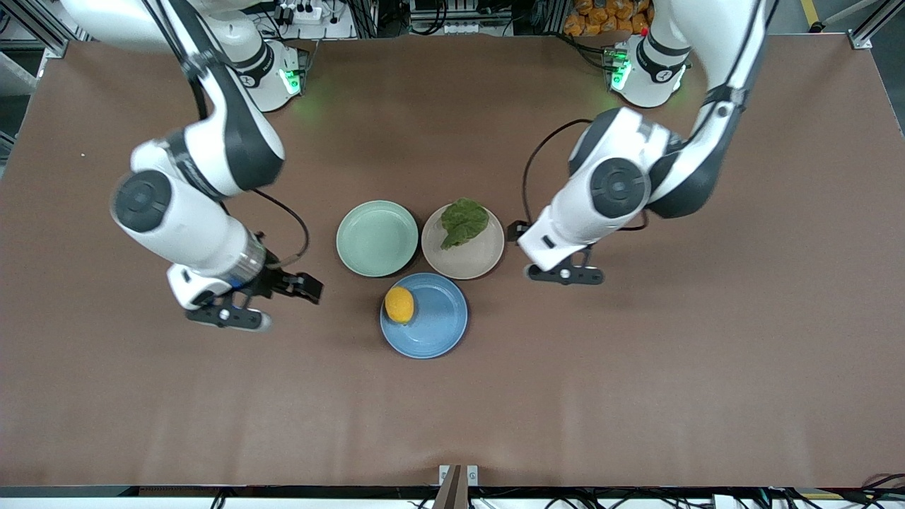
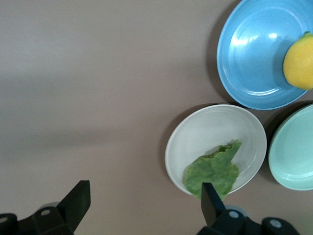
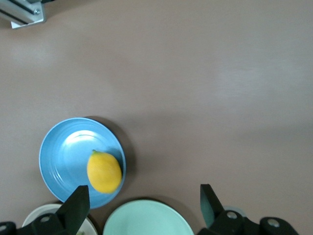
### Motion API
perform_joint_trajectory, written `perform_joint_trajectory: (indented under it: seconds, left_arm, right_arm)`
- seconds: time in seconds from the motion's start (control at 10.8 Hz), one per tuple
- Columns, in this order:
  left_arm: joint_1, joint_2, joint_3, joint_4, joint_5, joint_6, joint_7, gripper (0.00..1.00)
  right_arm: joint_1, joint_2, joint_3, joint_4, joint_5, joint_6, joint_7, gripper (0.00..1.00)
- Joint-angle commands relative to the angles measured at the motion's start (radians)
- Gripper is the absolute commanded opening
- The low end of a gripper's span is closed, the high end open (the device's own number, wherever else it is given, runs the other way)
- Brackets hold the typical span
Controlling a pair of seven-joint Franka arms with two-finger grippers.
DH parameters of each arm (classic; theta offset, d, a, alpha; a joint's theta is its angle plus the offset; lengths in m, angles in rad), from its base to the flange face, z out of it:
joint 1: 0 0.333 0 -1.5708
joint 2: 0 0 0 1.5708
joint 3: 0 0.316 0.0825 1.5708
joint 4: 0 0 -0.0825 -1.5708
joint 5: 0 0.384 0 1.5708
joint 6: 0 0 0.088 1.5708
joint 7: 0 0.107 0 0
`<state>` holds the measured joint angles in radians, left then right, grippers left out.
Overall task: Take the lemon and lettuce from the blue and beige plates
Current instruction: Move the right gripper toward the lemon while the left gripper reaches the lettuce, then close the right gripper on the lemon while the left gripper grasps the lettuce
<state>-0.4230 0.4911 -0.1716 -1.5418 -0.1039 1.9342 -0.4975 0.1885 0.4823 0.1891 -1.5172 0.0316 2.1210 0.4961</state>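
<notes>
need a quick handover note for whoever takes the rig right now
Left gripper: open, empty, over bare table beside the beige plate.
Right gripper: open, empty, over bare table toward the right arm's end.
Lettuce lies on the beige plate; lemon sits on the blue plate, near its rim.
Done: nothing picked.
Left: pick both.

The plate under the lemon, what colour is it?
Blue. The plate holding the lemon shows best in the right wrist view.
</notes>
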Motion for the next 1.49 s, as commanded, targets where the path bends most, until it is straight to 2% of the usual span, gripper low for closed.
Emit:
perform_joint_trajectory:
  seconds: [0.0,0.19,0.47,0.74,1.02,1.12,1.21,1.3,1.4]
  left_arm:
    - [-0.083,0.072,0.011,0.003,0.0,0.084,-0.122,1.0]
    - [-0.13,0.107,0.009,-0.017,0.013,0.114,-0.171,1.0]
    - [-0.189,0.185,0.007,-0.023,0.013,0.143,-0.226,1.0]
    - [-0.212,0.225,0.007,-0.023,0.007,0.216,-0.23,1.0]
    - [-0.238,0.27,0.007,-0.021,0.0,0.278,-0.23,1.0]
    - [-0.241,0.279,0.007,-0.023,0.001,0.29,-0.23,1.0]
    - [-0.243,0.279,0.007,-0.023,0.001,0.292,-0.23,1.0]
    - [-0.246,0.279,0.007,-0.021,0.001,0.292,-0.23,1.0]
    - [-0.246,0.282,0.007,-0.021,0.001,0.292,-0.23,1.0]
  right_arm:
    - [0.038,0.111,0.027,0.026,-0.053,0.115,0.064,1.0]
    - [0.083,0.195,0.033,0.028,-0.149,0.203,0.161,1.0]
    - [0.137,0.274,0.036,0.028,-0.246,0.252,0.252,1.0]
    - [0.152,0.334,0.082,0.043,-0.369,0.266,0.361,1.0]
    - [0.16,0.358,0.099,0.049,-0.403,0.277,0.388,1.0]
    - [0.16,0.361,0.099,0.052,-0.423,0.277,0.386,0.83]
    - [0.16,0.367,0.099,0.055,-0.429,0.278,0.384,0.6]
    - [0.16,0.369,0.099,0.063,-0.43,0.277,0.384,0.41]
    - [0.16,0.369,0.099,0.063,-0.429,0.277,0.383,0.29]
